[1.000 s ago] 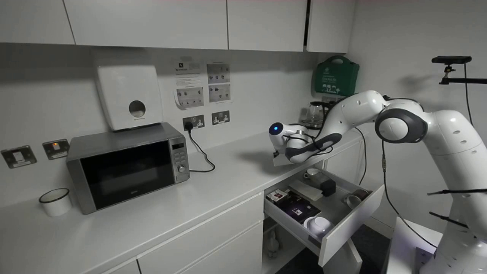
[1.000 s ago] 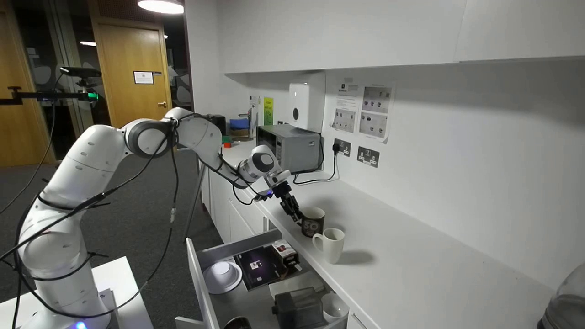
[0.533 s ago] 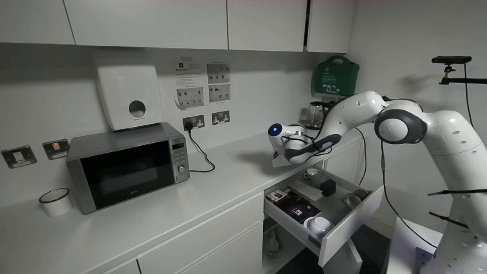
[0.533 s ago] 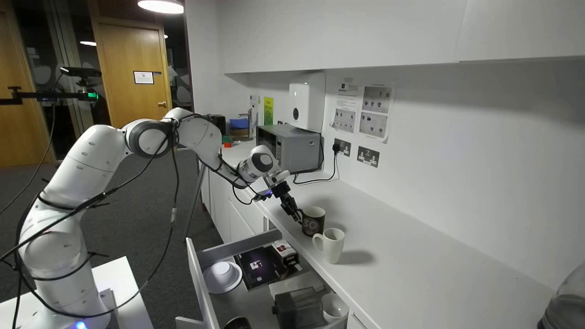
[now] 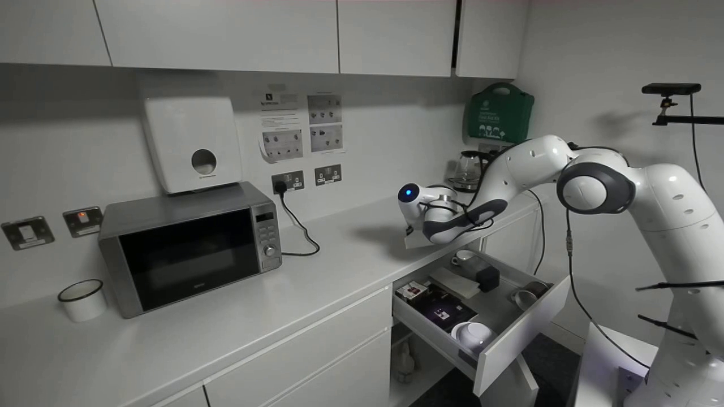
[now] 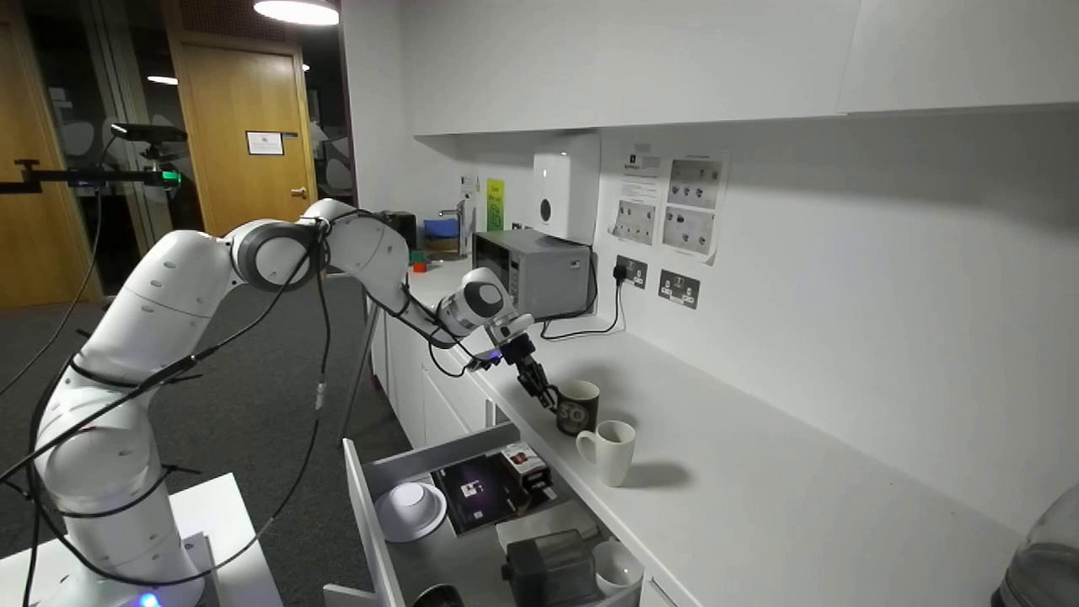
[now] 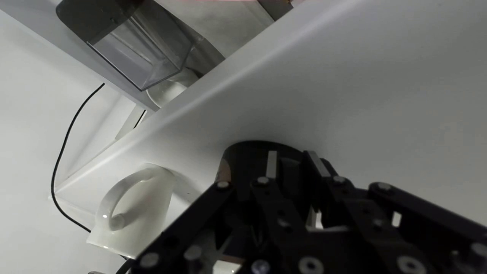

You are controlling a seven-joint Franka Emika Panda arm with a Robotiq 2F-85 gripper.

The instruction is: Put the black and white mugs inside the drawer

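On the white counter stands the black mug (image 6: 577, 415), upright, with a pale inside. My gripper (image 6: 546, 401) reaches down to its handle side. In the wrist view the two pads of the gripper (image 7: 293, 163) stand close together with the dark handle between them, so it is shut on that mug; the dark parts blend there. Beside it stands the white mug (image 6: 614, 457), upright; its handle shows in the wrist view, where this white mug (image 7: 152, 213) is apart from my fingers. The drawer (image 5: 523, 342) is pulled out below the counter. My wrist hides both mugs in an exterior view.
Inside the drawer lie a dark clear-walled container (image 6: 552, 569), a white cup (image 6: 617, 566), a white bowl on a saucer (image 6: 410, 506), a flat black box (image 6: 476, 496) and a small box (image 6: 527, 466). A microwave (image 5: 186, 254) and a dark-rimmed white cup (image 5: 85, 302) stand farther along the counter.
The fingers have come together on the black mug's handle. The arm has dipped very slightly. Both mugs and the drawer have stayed where they were.
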